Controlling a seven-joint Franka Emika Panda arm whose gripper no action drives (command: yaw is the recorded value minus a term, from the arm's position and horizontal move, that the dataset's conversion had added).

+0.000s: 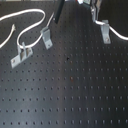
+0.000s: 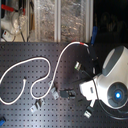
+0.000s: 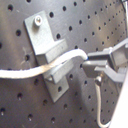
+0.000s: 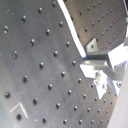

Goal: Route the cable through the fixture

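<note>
Gripper (image 3: 92,65) pinches the cable (image 3: 30,73) right beside the fixture (image 3: 50,55) in the first wrist view, fingers closed on the white cord. In the second wrist view the cable passes across the fixture's U-shaped upright, seated in its slot, and a second stretch of cord hangs down past the fingers. In the first exterior view the fixture (image 1: 105,33) sits near the top edge toward the first exterior view's right, cable (image 1: 117,35) running off its side to the frame edge, arm just above it. A darker clip (image 1: 45,36) and a flat bracket (image 1: 21,54) stand well apart toward the first exterior view's left, cord looping around them. The perforated board (image 1: 70,95) lies bare across the lower half. In the second exterior view the cable (image 2: 45,62) curves in wide loops, its red band (image 2: 84,44) near the arm
</note>
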